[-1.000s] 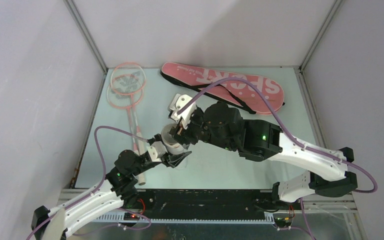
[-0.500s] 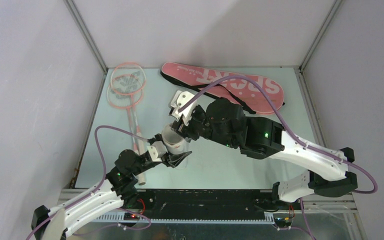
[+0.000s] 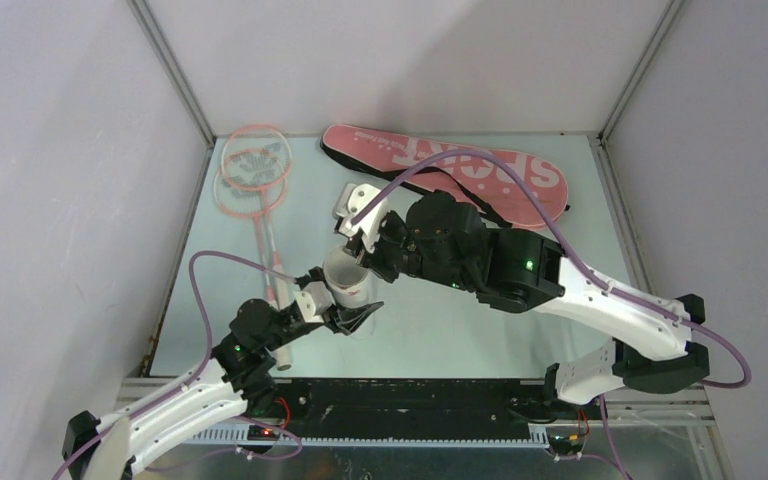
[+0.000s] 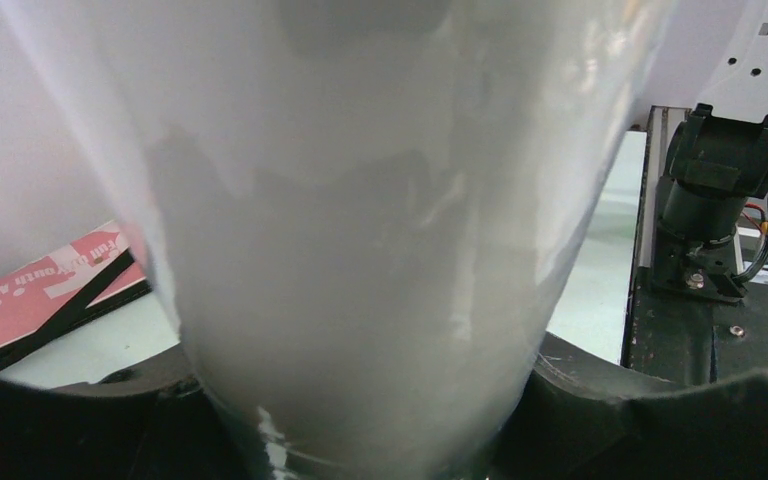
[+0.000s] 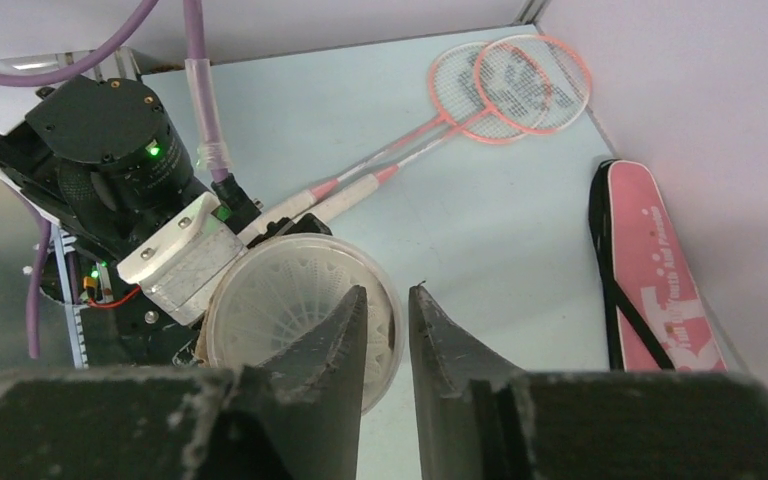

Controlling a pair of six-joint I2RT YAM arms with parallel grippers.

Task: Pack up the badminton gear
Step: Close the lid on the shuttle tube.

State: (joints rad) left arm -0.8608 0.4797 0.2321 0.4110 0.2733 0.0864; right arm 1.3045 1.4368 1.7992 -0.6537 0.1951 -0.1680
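My left gripper [image 3: 345,312] is shut on the long white tube [image 3: 348,283], holding it up with its mouth facing upward. The tube [image 4: 380,250] fills the left wrist view, with a dark finger [image 4: 660,410] on each side. My right gripper [image 5: 388,290] hovers just above the tube's rim [image 5: 385,345]; its jaws stand a narrow gap apart with nothing between them. A white feather shuttlecock [image 5: 280,300] sits inside the tube. Two pink-framed rackets [image 3: 250,175] lie crossed at the back left. The pink "SPORT" bag [image 3: 460,175] lies along the back edge.
The rackets' white handles [image 3: 275,275] run down toward my left arm. The bag's black strap [image 3: 460,195] trails toward the middle of the table. Grey walls close in the left, back and right sides.
The right gripper's jaws have narrowed from wide apart to a small gap, and it has shifted slightly left over the tube's mouth. The left gripper and the tube have not moved.
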